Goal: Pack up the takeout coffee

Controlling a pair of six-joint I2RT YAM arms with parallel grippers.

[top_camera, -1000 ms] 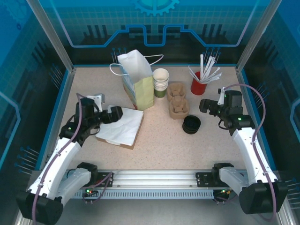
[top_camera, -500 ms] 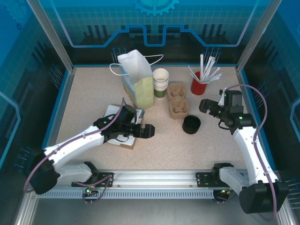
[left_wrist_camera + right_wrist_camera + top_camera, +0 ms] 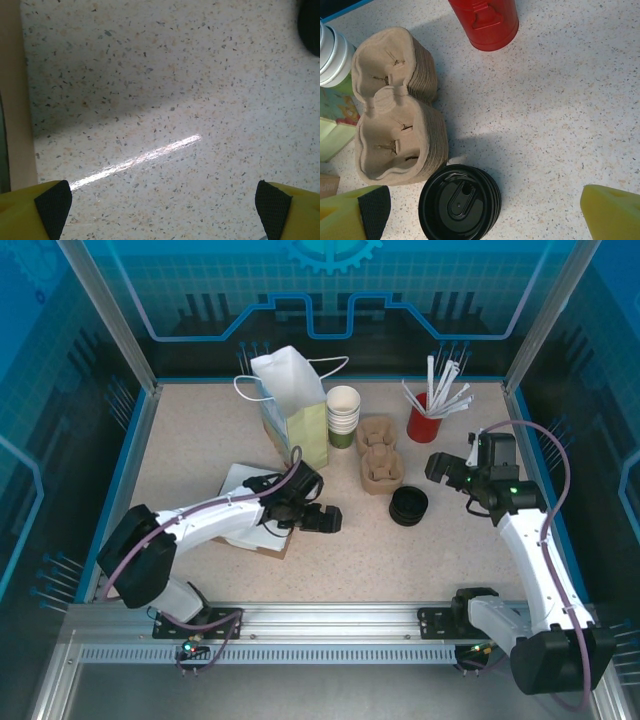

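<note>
1. The left claw [image 3: 322, 519] is released, its yellow, black-padded fingers [image 3: 52, 202] spread wide over bare speckled beige desk [image 3: 340, 560] and grasping nothing.
2. Behind it, the left arm crosses a flat white paper pile [image 3: 250, 515]. An upright white-and-green paper bag [image 3: 293, 410] stands farther back.
3. The right claw [image 3: 436, 466] is also released. It hangs spread above a stack of round black plastic lids [image 3: 459, 202].
4. A stack of brown moulded-pulp cup carriers [image 3: 395, 125] touches the lids.
5. Behind the carriers, a stack of lidless cream-and-green paper cups [image 3: 343, 412] stands just beside the bag.
6. A red cup of white sticks [image 3: 423, 423] stands to their right.
</note>
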